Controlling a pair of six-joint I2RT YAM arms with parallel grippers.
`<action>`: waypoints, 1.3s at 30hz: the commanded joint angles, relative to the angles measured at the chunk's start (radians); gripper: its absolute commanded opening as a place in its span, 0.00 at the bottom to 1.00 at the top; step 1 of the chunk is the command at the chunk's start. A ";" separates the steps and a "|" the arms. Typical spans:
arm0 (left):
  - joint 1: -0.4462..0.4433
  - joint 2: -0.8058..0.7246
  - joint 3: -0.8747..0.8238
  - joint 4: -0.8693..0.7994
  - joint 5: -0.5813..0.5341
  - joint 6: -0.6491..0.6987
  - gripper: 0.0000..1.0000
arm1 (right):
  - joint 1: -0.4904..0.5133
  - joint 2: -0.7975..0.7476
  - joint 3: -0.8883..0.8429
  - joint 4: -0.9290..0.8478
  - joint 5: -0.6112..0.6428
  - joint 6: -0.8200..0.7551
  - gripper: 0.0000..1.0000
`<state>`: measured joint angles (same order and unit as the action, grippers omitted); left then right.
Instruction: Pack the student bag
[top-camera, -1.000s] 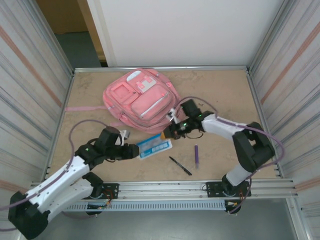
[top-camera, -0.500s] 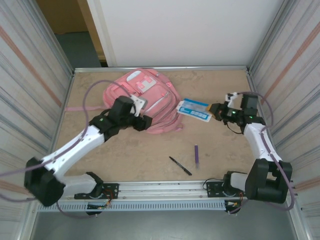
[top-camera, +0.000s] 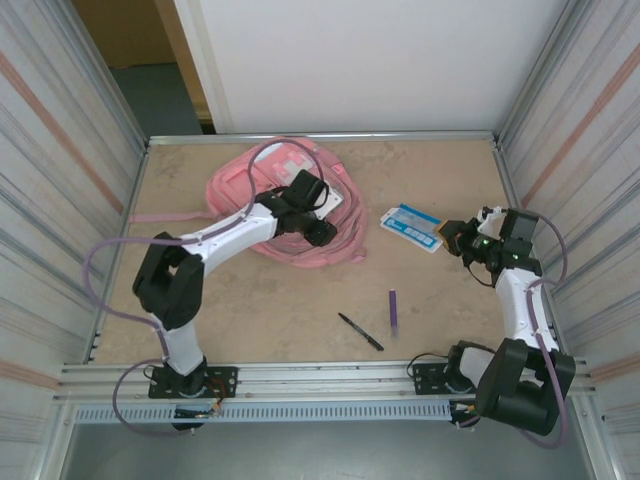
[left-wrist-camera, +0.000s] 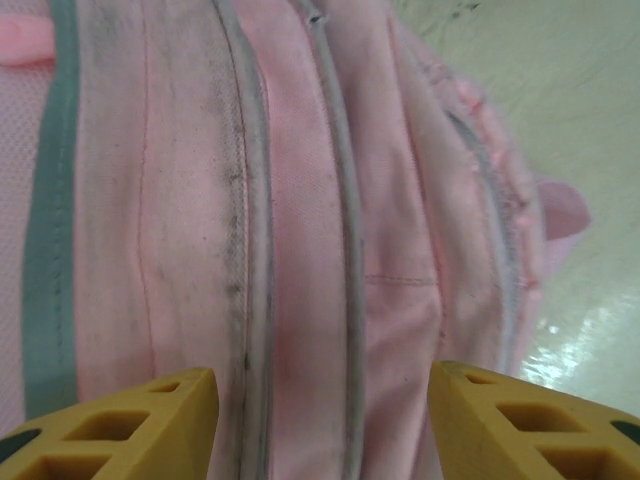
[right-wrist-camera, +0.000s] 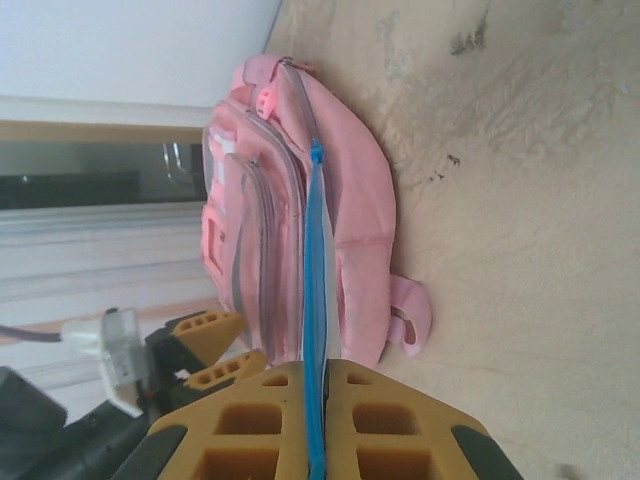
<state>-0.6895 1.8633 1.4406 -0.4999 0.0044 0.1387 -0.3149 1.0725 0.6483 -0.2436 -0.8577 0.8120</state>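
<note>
Student bag (top-camera: 228, 192) lay front-up at the far left of the counter (top-camera: 270, 300). Nearest you, a black pen (top-camera: 360, 331) and a purple marker (top-camera: 393, 312) sat loose on the counter, well apart from it, not packed. Further back on the right, your right tool (right-wrist-camera: 318, 400) was clamped on a flat blue-and-white packet (top-camera: 412, 226), held edge-on near it, not touching. Farthest, your left tool (left-wrist-camera: 320, 400) hung spread wide over its zip lines (left-wrist-camera: 345, 200); contact unclear. Step judged: getting a pocket open for the packet. The main zip looked undone, its flap lying closed. Next you'd need the left tool to pinch the loose flap's edge and pull it open, then feed the packet in edge-first.
</note>
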 joint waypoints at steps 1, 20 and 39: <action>0.015 0.052 0.059 -0.028 -0.103 0.006 0.58 | -0.004 -0.008 -0.014 0.025 -0.031 0.040 0.00; 0.051 0.088 0.169 -0.084 -0.050 -0.030 0.00 | 0.146 -0.117 -0.047 0.033 0.036 0.029 0.00; 0.125 -0.249 0.181 0.000 0.173 0.043 0.00 | 0.637 0.476 0.286 0.444 0.040 0.195 0.00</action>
<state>-0.5819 1.6791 1.6043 -0.6170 0.0753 0.1482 0.2817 1.4666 0.8536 0.0952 -0.7479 0.9699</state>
